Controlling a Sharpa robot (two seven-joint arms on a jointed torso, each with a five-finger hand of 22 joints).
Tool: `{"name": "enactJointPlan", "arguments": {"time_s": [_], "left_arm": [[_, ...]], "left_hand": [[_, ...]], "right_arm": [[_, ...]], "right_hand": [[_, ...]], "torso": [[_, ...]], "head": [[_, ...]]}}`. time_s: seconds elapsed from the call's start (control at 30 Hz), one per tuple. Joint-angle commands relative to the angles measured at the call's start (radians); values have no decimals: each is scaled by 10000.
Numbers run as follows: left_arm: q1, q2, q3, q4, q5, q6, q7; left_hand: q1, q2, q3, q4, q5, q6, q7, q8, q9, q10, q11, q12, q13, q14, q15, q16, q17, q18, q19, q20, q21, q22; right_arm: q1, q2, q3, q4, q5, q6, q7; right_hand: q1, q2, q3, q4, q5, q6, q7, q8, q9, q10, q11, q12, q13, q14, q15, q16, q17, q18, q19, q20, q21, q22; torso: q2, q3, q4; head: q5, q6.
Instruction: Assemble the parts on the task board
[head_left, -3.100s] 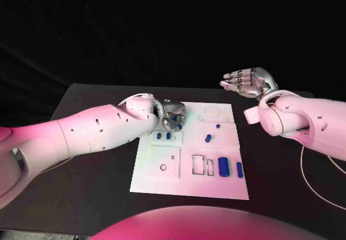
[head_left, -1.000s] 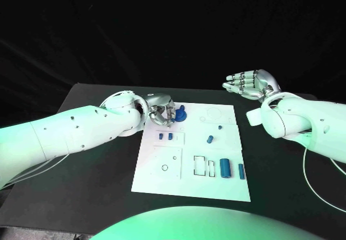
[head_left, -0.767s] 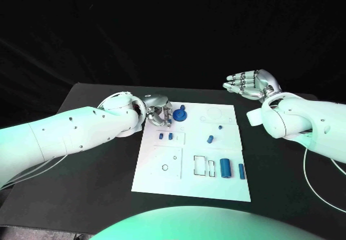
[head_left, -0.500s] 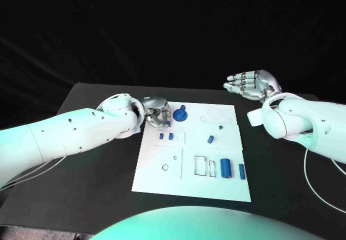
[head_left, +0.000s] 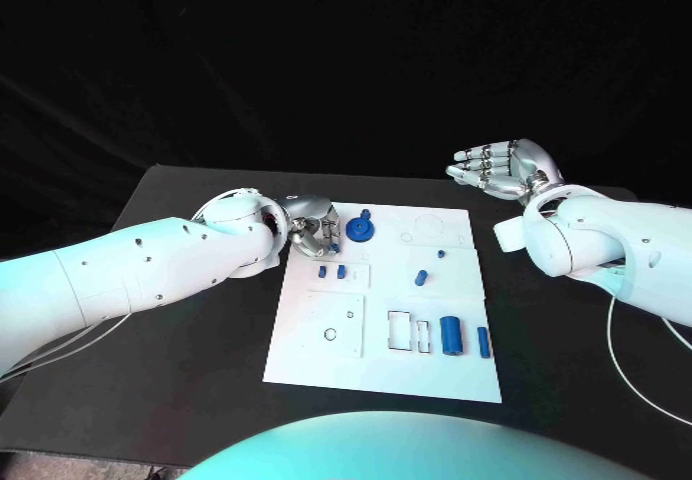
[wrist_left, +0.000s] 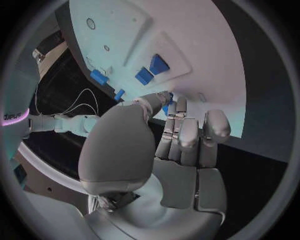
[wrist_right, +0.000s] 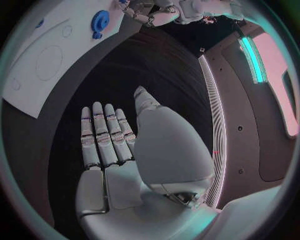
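- Left hand (head_left: 310, 232) sits low at the board's (head_left: 325, 360) far left corner, fingers curled in toward the palm; whether anything is pinched there I cannot tell.
- From the left wrist, that hand (wrist_left: 164, 150) shows its fingers (wrist_left: 187, 135) lined up side by side and bent over the board (wrist_left: 206, 60), with a bit of blue just past the fingertips.
- Right hand (head_left: 498, 167) is up off the bench (head_left: 188, 330), beyond the board's far right corner, palm showing, fingers apart, holding nothing.
- The right wrist view agrees: the hand (wrist_right: 119, 155) is flat and spread above the dark bench (wrist_right: 156, 65), well apart from the board (wrist_right: 37, 75).
- Blue gear (head_left: 359, 231) lies on the board just beside the left hand, with a small blue knob at its far edge; the right wrist camera catches it too (wrist_right: 99, 20).
- Two small blue pegs (head_left: 330, 271) stand side by side on an oblong plate nearer the robot than the left hand.
- Another two small blue pieces (head_left: 427, 263) sit in the middle of the board's right half.
- Blue cylinder (head_left: 450, 335) and a slimmer blue bar (head_left: 483, 341) lie side by side near the board's right edge, next to two outlined rectangular slots (head_left: 405, 331).
- A plain square plate with small holes (head_left: 332, 322) takes the board's near left part.
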Motion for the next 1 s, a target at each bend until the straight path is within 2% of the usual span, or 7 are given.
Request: {"name": "enactJointPlan", "arguments": {"time_s": [0.03,1.0], "left_arm": [[-12,3,2,30,37,157,-19],[-23,32,2,80,233,104,30]], "left_hand": [[-68,1,-45,3,-61,85,-17,-67,17,55,-8,-53,15,38,-12,-2,-9,-88,49,14,10,-9],[-84,1,-59,4,-60,89,-25,-98,31,82,-12,-112,23,40,-16,-12,3,-87,46,5,1,-11]], "right_arm": [[-10,12,2,-4,-57,135,106],[-23,13,2,-11,-57,145,108]], "right_hand": [[-3,46,49,-4,-10,100,440,-32,-9,90,9,-54,-12,85,-9,-61,-11,42,0,1,23,-10],[-22,43,69,-11,-10,100,441,-38,-17,86,11,-57,-13,87,-6,-79,-27,39,-23,2,19,-43]], "torso": [[-4,1,-1],[1,6,0]], "head": [[14,6],[17,0]]}}
